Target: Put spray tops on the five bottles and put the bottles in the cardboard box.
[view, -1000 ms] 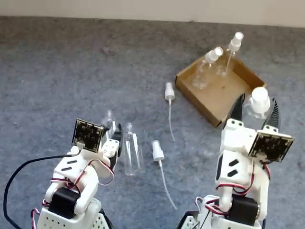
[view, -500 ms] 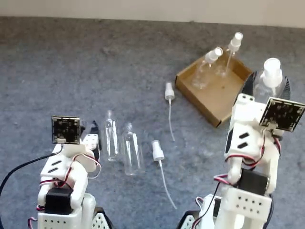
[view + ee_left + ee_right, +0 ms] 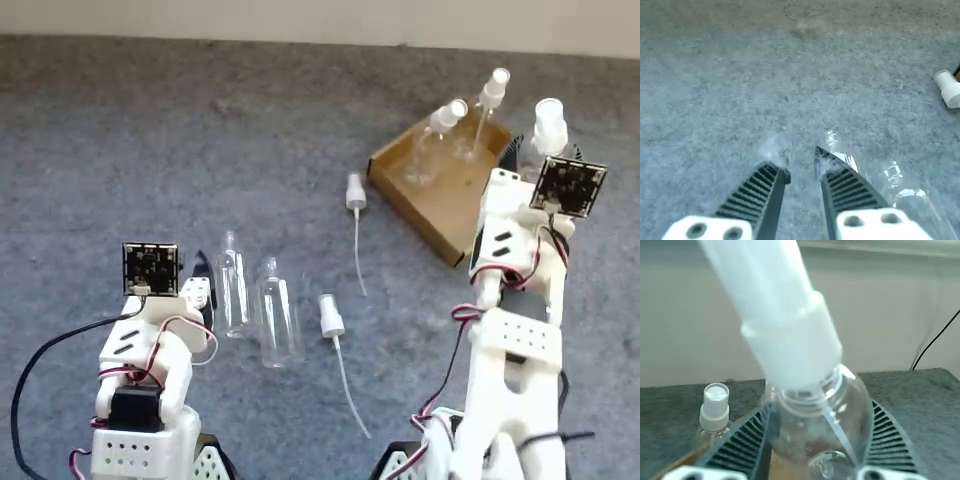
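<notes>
My right gripper (image 3: pixel 538 152) (image 3: pixel 818 412) is shut on a clear bottle (image 3: pixel 820 432) fitted with a white spray top (image 3: pixel 548 118) (image 3: pixel 782 325), held up over the right side of the cardboard box (image 3: pixel 400 190). Two capped bottles (image 3: pixel 428 148) (image 3: pixel 478 118) stand in the box; one of them (image 3: pixel 714 412) shows beyond the held bottle. Two uncapped bottles (image 3: pixel 232 282) (image 3: pixel 278 312) lie on the carpet. My left gripper (image 3: pixel 198 272) (image 3: pixel 801 167) is shut just left of them, one finger beside the nearer bottle's neck (image 3: pixel 837 152). Two loose spray tops (image 3: pixel 354 192) (image 3: pixel 330 316) lie between the arms.
Grey carpet covers the table. The spray tops' long thin tubes (image 3: pixel 358 255) trail toward the front edge. A pale wall runs behind the box. A black cable (image 3: pixel 30 370) loops by the left arm's base.
My right arm has carried the capped bottle away from the front to above the box. My left gripper drew back to the left of the lying bottles.
</notes>
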### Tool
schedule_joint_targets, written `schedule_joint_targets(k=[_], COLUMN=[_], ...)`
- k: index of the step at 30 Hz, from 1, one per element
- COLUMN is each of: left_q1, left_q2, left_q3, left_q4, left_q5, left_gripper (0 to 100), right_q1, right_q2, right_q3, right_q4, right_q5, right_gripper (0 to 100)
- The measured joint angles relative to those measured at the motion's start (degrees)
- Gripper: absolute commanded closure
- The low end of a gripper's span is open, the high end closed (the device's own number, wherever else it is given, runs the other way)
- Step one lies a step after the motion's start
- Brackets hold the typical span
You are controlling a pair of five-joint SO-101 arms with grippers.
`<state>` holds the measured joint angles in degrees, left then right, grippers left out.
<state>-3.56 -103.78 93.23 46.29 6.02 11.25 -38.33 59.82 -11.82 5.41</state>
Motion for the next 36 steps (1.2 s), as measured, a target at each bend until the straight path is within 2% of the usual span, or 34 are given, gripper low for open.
schedule_joint_targets(k=[7, 17, 27, 32, 36], left_q1=[0.00, 0.00, 0.00, 0.00, 0.00], left_q2=[0.00, 0.00, 0.00, 0.00, 0.00], left_q3=[0.09, 0.97, 1.05, 1.05, 1.05], left_q4=[-1.23, -1.32, -1.41, -1.41, -1.41], left_q5=[-0.18, -0.18, -0.18, -0.18, -0.18], left_gripper=[95, 95, 95, 95, 95], right_q1=[0.00, 1.93, 2.11, 3.08, 3.69], right_q2=[13.80, 34.02, 42.73, 46.15, 49.67], right_q3=[-0.97, -15.56, -21.98, -24.44, -27.25], right_q4=[-9.49, -10.29, -10.81, -10.90, -10.90], right_q5=[0.00, 0.00, -0.26, -10.02, -12.22], right_gripper=[80.7, 80.7, 80.7, 80.7, 80.7])
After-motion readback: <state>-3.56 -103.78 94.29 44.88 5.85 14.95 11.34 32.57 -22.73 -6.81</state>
